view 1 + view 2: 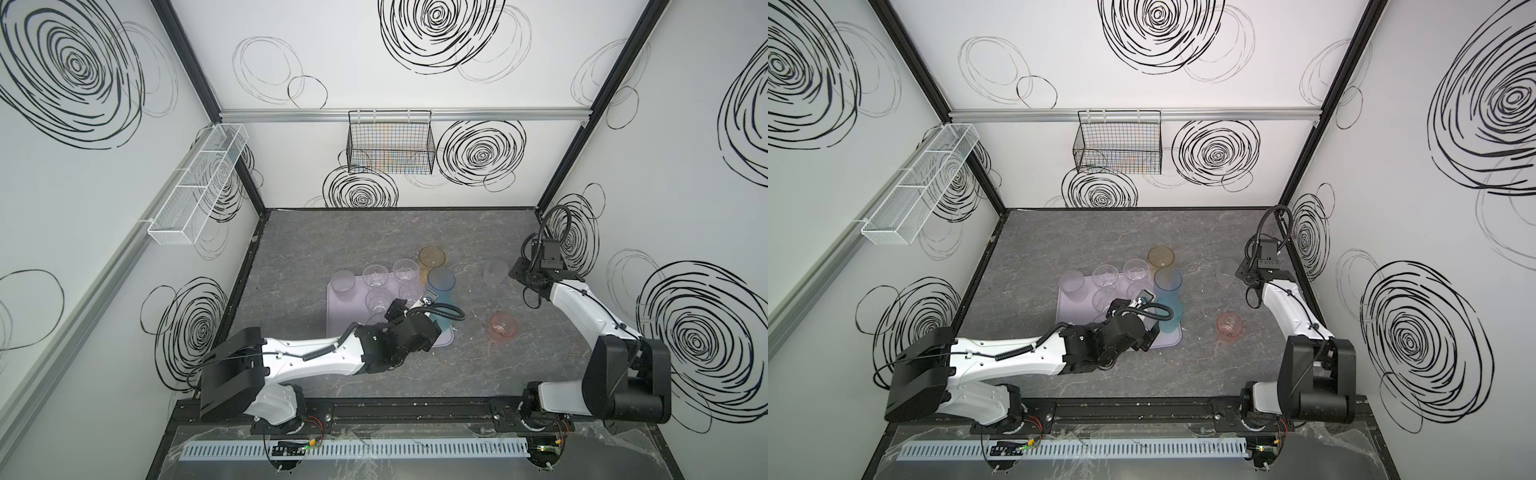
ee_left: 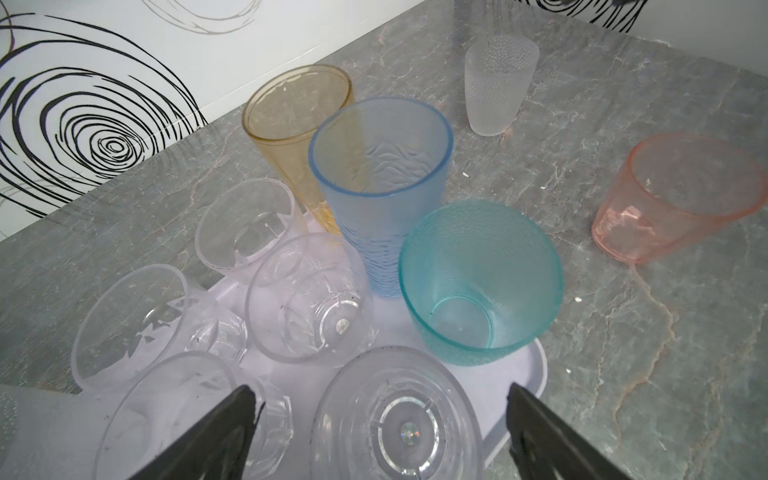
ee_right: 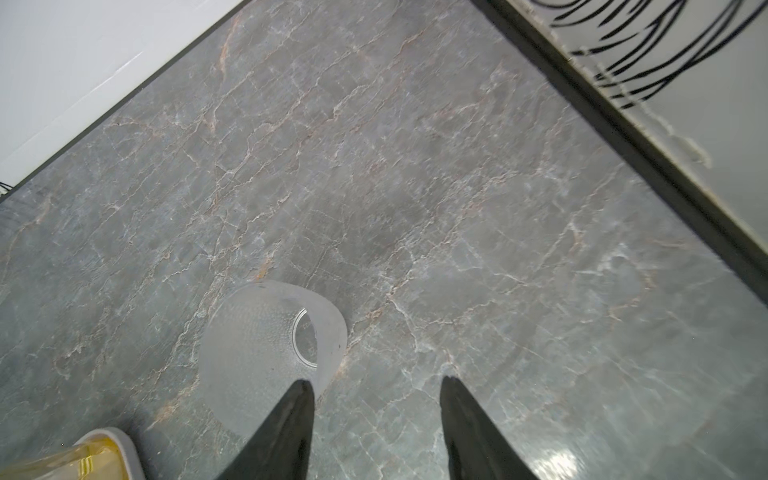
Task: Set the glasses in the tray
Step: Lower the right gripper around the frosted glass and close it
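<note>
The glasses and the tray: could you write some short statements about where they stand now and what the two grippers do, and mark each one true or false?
1. The pink glass stands in the tray. False: it stands on the table, apart from the tray.
2. The teal glass stands in the tray. True.
3. The right gripper holds the frosted glass next to it. False: its jaws are apart with nothing between them, and that glass stands on the table outside them.
4. The left gripper has its jaws wide open above the tray. True.
</note>
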